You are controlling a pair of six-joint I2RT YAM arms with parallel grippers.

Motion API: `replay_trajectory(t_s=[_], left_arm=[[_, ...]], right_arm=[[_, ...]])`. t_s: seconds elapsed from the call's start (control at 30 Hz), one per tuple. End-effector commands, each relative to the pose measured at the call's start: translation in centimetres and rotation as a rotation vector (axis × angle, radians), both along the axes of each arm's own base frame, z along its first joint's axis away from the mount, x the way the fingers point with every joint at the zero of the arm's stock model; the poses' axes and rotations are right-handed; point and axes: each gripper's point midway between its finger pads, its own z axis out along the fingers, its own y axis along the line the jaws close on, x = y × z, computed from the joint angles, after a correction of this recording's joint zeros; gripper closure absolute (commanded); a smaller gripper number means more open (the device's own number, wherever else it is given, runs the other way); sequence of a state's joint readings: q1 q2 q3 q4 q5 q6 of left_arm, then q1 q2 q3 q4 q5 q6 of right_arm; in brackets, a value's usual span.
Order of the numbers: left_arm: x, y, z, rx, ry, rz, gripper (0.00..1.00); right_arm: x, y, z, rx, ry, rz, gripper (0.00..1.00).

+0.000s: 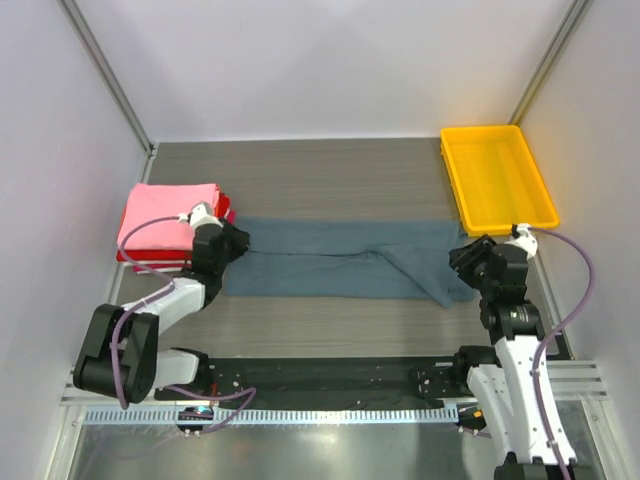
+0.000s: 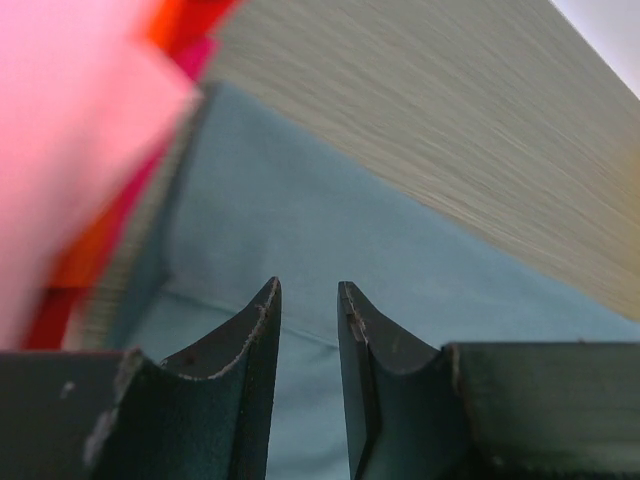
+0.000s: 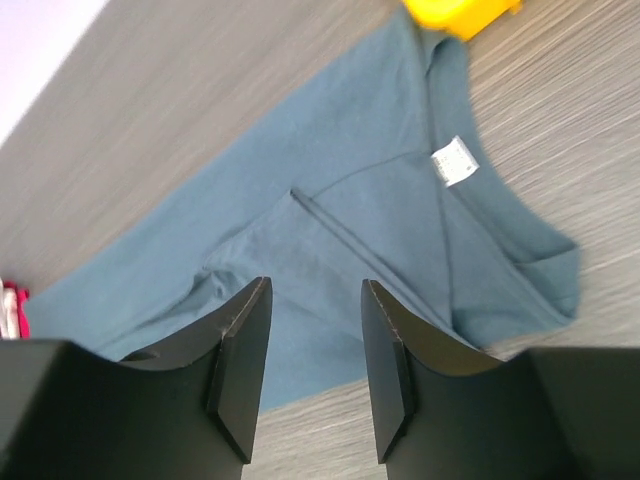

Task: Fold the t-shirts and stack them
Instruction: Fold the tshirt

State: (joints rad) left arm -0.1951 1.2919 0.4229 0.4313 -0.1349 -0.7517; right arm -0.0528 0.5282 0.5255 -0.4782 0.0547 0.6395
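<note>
Mid-fold on the blue-grey tee [image 1: 330,262]: left end effector [image 2: 310,290] and right end effector [image 3: 315,285] both open, empty, cloth just beneath each. Next I'd drop and pinch both ends.

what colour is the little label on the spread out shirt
The label on the blue-grey t-shirt is white, clearest in the right wrist view.
</note>
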Motion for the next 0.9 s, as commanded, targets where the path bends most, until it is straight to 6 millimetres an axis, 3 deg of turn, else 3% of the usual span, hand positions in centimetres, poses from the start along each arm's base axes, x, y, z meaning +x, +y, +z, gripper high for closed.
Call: replay_trajectory(t_s=[0.0,0.03,0.07,0.1,0.13,0.17,0.3,0.33,0.37,0.5,0.53,0.6,0.63,0.67,0.77,0.8,0.87], left_arm=[[1.0,-2.8,4.3,0.062,-0.065,-0.081,0.69],[0.5,-4.1,4.1,0.076,-0.033,-0.118,0.69],[1.2,-5.0,5.8,0.08,-0.054,-0.133,0.7],[1.3,-5.7,5.8,0.088,-0.041,-0.151,0.7],[0.9,-6.7,5.7,0.098,-0.015,-0.179,0.7],[1.4,-7.4,6.8,0.092,-0.028,-0.186,0.7],[1.3,-11.1,6.8,0.077,-0.01,-0.262,0.7],[1.4,-11.9,5.8,0.079,0.02,-0.283,0.71],[1.7,-13.0,6.3,0.07,0.013,-0.302,0.71],[1.8,-18.1,5.5,0.069,0.042,-0.416,0.73],[2.4,-19.5,6.4,0.06,0.022,-0.438,0.73],[2.4,-21.5,4.8,0.073,0.063,-0.48,0.74],[2.9,-22.8,5.6,0.056,0.046,-0.502,0.74],[2.9,-23.7,4.2,0.06,0.077,-0.526,0.75],[3.3,-26.1,4.2,0.029,0.094,-0.578,0.75],[3.4,-26.4,2.9,0.03,0.13,-0.582,0.75],[3.7,-27.8,3.3,-0.016,0.136,-0.617,0.75]], right_arm=[[2.6,2.0,1.7,0.019,-0.031,0.134,0.54],[3.3,2.9,0.2,0.04,0.031,0.193,0.54],[3.8,3.2,-0.4,0.051,0.061,0.211,0.53],[4.6,3.3,-0.1,0.051,0.064,0.219,0.53],[5.0,3.6,-0.5,0.053,0.078,0.238,0.53],[5.5,4.0,-1.9,0.066,0.129,0.252,0.53],[7.9,4.7,-2.9,0.067,0.133,0.269,0.54],[8.3,4.9,-3.3,0.068,0.143,0.269,0.54],[8.7,4.8,-4.6,0.07,0.181,0.264,0.54],[10.5,6.3,-6.1,0.041,0.212,0.298,0.53],[10.7,6.3,-6.6,0.034,0.229,0.296,0.53],[11.5,6.6,-7.5,0.01,0.25,0.298,0.53],[11.7,6.6,-7.8,0.002,0.256,0.297,0.53],[12.0,6.5,-8.0,-0.008,0.261,0.296,0.53],[12.8,6.0,-8.6,-0.048,0.276,0.284,0.54],[13.1,5.9,-8.7,-0.057,0.281,0.281,0.54],[13.5,5.6,-8.8,-0.088,0.277,0.285,0.54]])
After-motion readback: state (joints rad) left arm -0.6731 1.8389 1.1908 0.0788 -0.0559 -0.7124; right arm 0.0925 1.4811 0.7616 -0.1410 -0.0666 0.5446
